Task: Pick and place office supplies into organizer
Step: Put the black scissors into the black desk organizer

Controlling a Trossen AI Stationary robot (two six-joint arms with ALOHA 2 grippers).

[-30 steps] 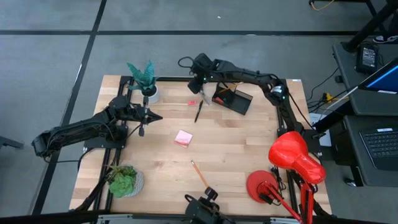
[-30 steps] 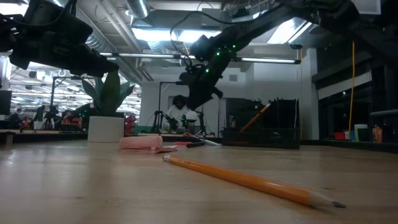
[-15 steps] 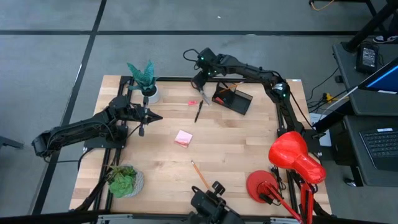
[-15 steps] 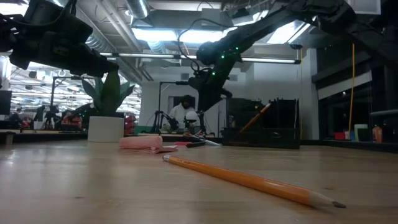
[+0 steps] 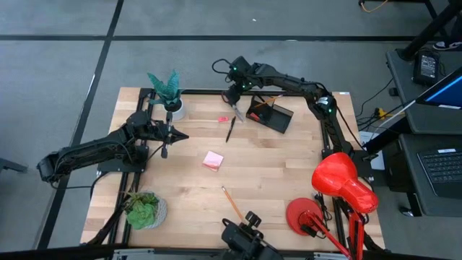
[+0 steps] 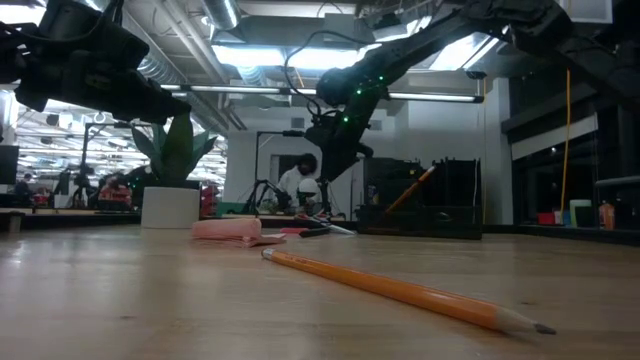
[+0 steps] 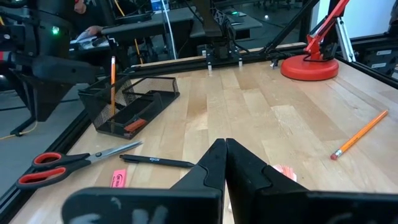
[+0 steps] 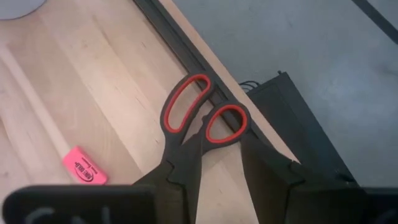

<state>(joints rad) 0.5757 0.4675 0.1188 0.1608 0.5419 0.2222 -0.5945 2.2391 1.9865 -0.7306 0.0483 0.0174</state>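
Hovering over scissors (image 8: 198, 127) at the desk's (image 5: 274, 166) far edge.
Right fingers (image 8: 273, 171) spread, straddling the handles; left fingers (image 7: 208, 168) pressed together.

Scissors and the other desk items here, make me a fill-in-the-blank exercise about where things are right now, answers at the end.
1. The handles of the scissors are black and ____.
2. A pencil stands upright inside the ____, a black mesh tray.
3. The left claw is ____, with nothing between its fingers.
4. The eraser lying on the table near the scissors is ____ in colour.

Missing words: red; organizer; shut; pink
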